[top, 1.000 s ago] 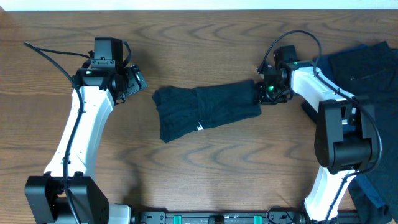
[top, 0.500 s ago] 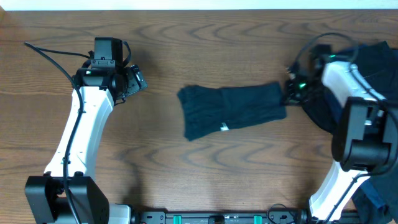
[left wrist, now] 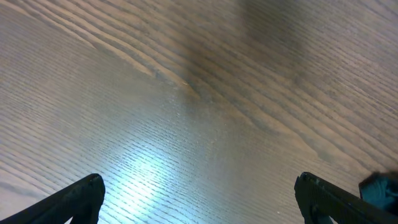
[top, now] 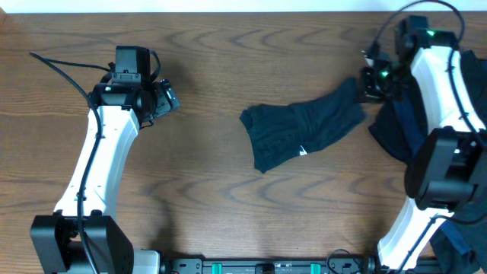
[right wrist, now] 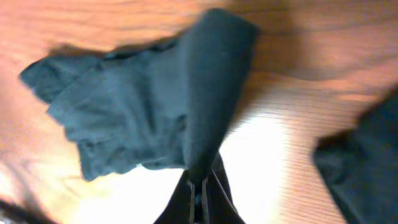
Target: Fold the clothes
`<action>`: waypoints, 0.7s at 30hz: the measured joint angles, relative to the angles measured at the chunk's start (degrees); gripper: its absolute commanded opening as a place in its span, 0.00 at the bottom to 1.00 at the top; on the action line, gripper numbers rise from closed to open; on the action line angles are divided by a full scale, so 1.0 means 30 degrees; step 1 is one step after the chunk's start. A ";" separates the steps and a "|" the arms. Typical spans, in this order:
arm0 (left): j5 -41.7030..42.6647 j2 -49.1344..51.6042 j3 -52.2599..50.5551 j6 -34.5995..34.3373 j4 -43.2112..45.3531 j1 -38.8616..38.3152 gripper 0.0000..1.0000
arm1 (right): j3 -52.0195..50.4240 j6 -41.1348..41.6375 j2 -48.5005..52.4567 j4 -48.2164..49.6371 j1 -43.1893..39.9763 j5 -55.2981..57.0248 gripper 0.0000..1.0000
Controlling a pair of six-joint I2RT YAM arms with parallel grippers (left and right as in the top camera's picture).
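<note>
Brown wood-grain desk (top: 228, 205) carries a folded, very dark T-shirt (top: 300, 131) right of centre, lying aslant with its small white label (top: 302, 150) at the lower edge. Right claw (top: 367, 82) pinches the shirt's upper right corner, holding that end raised off the wood. Left claw (left wrist: 199, 199) hovers spread over bare wood, well apart from the shirt. More dark garments (top: 392, 131) are heaped at the right edge.

Wood-grain surface (left wrist: 205, 74) fills the frame, with a pale patch of glare at lower centre-left. The left gripper's (left wrist: 199, 198) two dark fingers (left wrist: 78, 198) sit in the lower corners, spread wide, only surface between them. A small dark bluish shape (left wrist: 380, 186) shows at the right edge, too little of it to identify.
</note>
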 measured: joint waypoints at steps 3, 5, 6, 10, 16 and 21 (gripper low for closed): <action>0.0000 0.0000 0.0000 -0.0007 0.0007 0.0000 0.99 | 0.0379 0.0000 0.0000 -0.0168 0.1377 -0.0277 0.01; 0.0000 0.0000 0.0000 0.0000 0.0000 0.0000 0.99 | 0.0415 0.0000 0.0000 -0.0168 0.2390 -0.0459 0.01; -0.0007 0.0000 0.0000 0.0000 0.0000 0.0000 0.99 | 0.0415 0.0007 0.0000 -0.0153 0.2834 -0.0503 0.01; -0.0007 0.0000 0.0000 0.0000 0.0000 0.0000 0.99 | 0.0415 0.0007 0.0000 -0.0117 0.4473 -0.0845 0.01; -0.0007 0.0000 0.0000 -0.0007 0.0000 0.0000 0.99 | 0.0415 0.0007 0.0000 -0.0175 0.6207 -0.1107 0.01; 0.0000 0.0000 0.0000 0.0000 0.0000 0.0000 0.99 | 0.0415 0.0007 0.0000 -0.0168 0.7322 -0.0823 0.01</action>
